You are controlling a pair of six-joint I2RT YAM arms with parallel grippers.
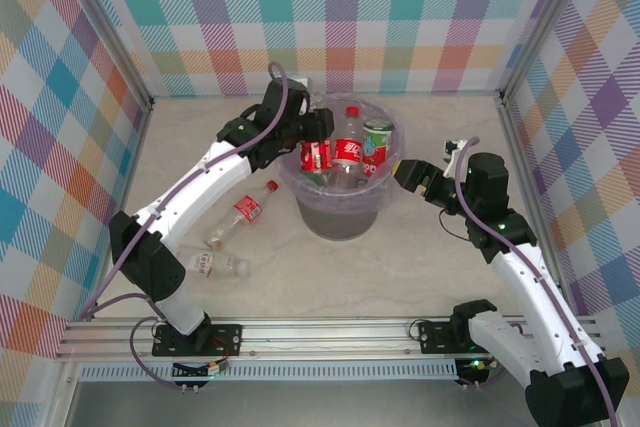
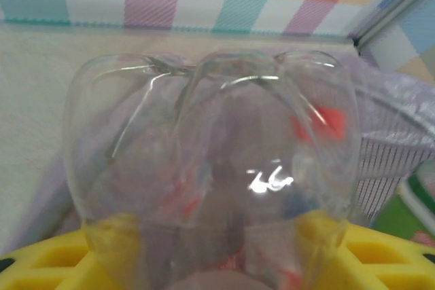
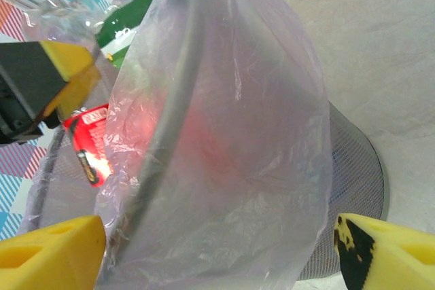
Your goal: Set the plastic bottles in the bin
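Observation:
The bin [image 1: 340, 217] is a grey mesh bucket lined with a lavender bag, at the table's middle. Several drink containers stand inside it, among them a red-capped plastic bottle and a green-labelled can [image 1: 377, 143]. My left gripper [image 1: 316, 137] is over the bin's left rim, shut on a clear bottle [image 1: 317, 156]. In the left wrist view that bottle's clear base [image 2: 211, 140] sits between the yellow fingers [image 2: 47, 263]. My right gripper [image 1: 408, 175] is at the bin's right rim, open. Its yellow fingers [image 3: 54, 252] straddle the bag-covered rim [image 3: 224, 168].
Two more bottles lie on the table left of the bin, a red-labelled one [image 1: 247, 211] and a pale-labelled one [image 1: 220, 265]. Checked walls enclose the table on three sides. The mesh wall of the bin [image 3: 357, 161] is close to my right fingers.

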